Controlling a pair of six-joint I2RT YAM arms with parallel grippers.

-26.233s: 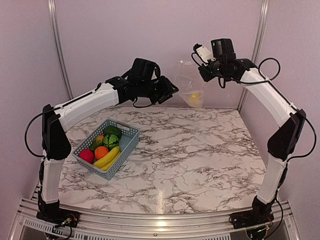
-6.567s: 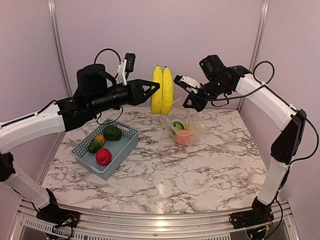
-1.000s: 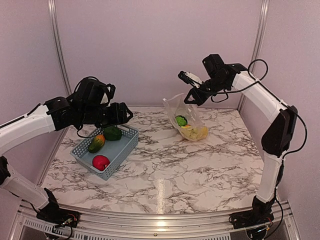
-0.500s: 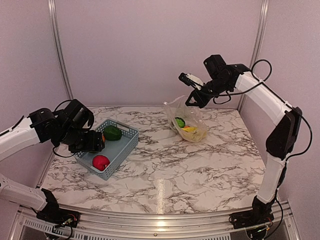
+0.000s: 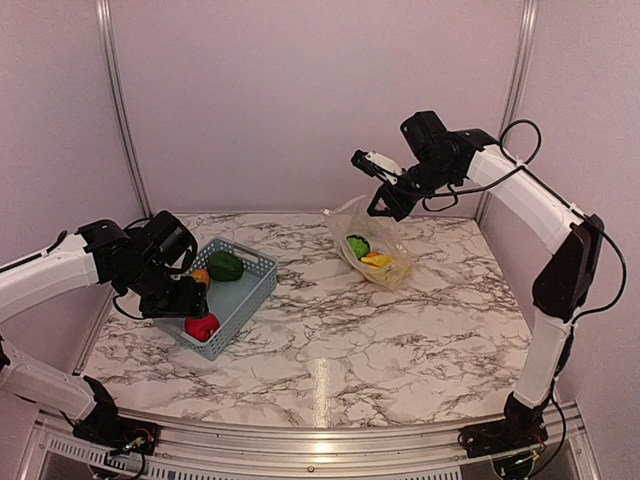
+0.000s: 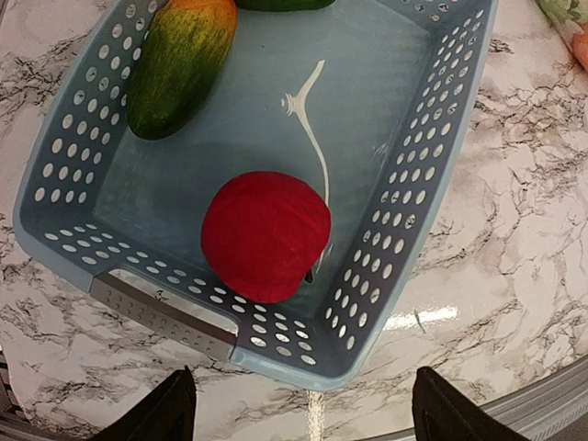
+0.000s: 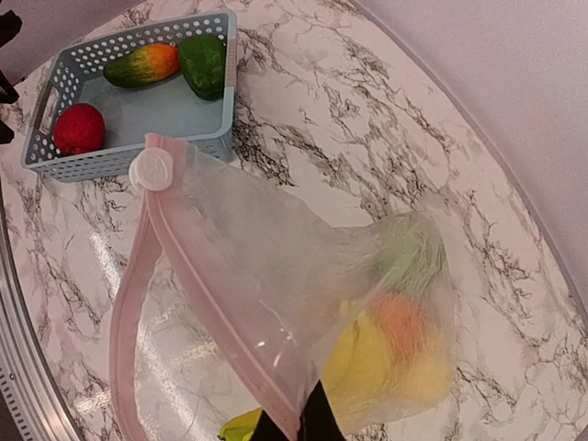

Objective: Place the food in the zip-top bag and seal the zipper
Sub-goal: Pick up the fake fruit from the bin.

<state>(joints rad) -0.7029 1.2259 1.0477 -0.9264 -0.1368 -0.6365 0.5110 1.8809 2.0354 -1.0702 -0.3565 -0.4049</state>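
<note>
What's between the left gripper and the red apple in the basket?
Nothing visible. The left gripper hangs open above the red apple, whose top is bare. The basket wall stands close beside the apple and might crowd one finger on the way down.

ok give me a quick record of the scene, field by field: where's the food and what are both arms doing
left arm: jaws open, above the red apple
right arm: jaws shut on the zip-top bag, holding its mouth edge up
zipper: unsealed, mouth open
in bag: yellow banana, orange, green fruit
in basket: red apple, green-orange piece, green piece
status: three pieces not yet bagged
</note>
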